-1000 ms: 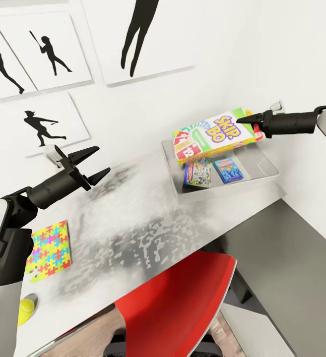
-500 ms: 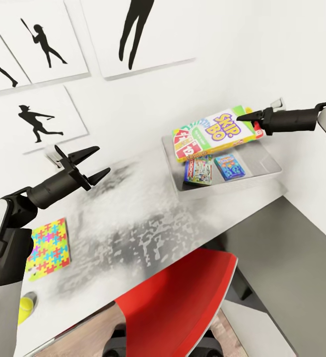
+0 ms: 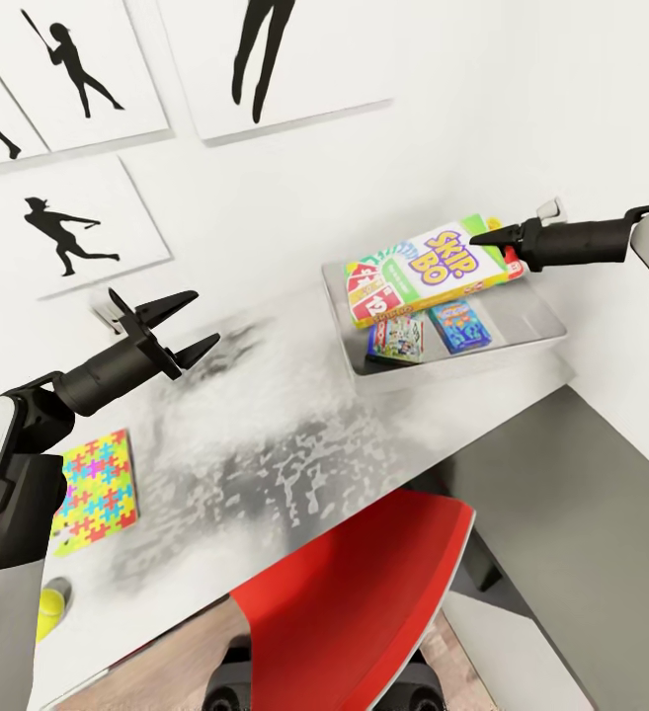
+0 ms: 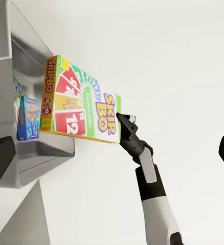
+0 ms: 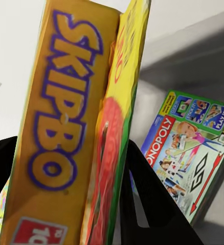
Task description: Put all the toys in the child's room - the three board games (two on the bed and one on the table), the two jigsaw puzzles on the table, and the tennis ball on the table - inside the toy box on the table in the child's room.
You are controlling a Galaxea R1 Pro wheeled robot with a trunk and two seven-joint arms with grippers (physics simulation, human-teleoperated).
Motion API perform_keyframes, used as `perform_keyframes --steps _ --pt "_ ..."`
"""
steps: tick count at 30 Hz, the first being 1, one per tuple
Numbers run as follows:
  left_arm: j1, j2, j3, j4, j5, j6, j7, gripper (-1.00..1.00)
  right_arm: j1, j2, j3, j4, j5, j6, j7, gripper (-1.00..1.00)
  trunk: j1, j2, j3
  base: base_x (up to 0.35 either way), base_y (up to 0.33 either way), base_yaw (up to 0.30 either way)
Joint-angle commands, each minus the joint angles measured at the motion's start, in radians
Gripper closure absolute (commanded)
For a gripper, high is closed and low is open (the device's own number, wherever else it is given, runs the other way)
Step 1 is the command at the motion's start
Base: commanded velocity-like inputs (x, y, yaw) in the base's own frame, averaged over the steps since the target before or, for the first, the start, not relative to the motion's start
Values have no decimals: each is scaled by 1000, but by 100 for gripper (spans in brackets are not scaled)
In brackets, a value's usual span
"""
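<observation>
My right gripper point(image 3: 482, 238) is shut on the edge of the rainbow Skip-Bo board game point(image 3: 428, 267), holding it tilted just above the light-grey toy box point(image 3: 536, 341) at the table's far right. Inside the toy box lie the Monopoly game point(image 3: 395, 339) and a blue game point(image 3: 459, 326). The left wrist view shows the Skip-Bo box point(image 4: 81, 104) gripped by its corner over the toy box point(image 4: 38, 153). In the right wrist view the box point(image 5: 66, 122) sits between the fingers, with Monopoly point(image 5: 188, 148) below. My left gripper point(image 3: 205, 316) hangs open over the table. A jigsaw puzzle point(image 3: 92, 481) and the tennis ball point(image 3: 52, 599) lie beneath my left arm.
The pale grey table point(image 3: 284, 434) runs along a white wall hung with black baseball silhouettes point(image 3: 62, 232). A red chair point(image 3: 364, 583) stands at the table's near edge. A lower dark-grey surface point(image 3: 581, 513) lies to the right.
The head view has turned a little, sliding the wall pictures up and left. My right gripper still holds the Skip-Bo box over the toy box. The left arm has not moved.
</observation>
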State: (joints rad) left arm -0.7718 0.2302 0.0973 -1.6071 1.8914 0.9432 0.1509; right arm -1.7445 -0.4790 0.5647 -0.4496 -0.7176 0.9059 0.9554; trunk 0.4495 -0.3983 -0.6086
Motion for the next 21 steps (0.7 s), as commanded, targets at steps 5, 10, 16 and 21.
perform_keyframes --steps 5,10,16,21 --pt "-3 0 1 -1 11 3 10 -100 1 -2 5 0 -4 -10 2 100 0 -2 -10 0 0 0" --pt "-4 0 0 -1 11 3 11 -100 2 -3 6 1 -4 -21 2 100 0 -2 -18 0 0 0" --pt "-4 0 0 -1 11 3 11 -100 2 -5 5 1 -3 -25 2 100 0 -2 -27 0 0 0" --pt "-4 0 -1 -1 11 3 12 -100 2 -6 5 1 -3 -26 2 100 0 -2 -36 0 0 0"
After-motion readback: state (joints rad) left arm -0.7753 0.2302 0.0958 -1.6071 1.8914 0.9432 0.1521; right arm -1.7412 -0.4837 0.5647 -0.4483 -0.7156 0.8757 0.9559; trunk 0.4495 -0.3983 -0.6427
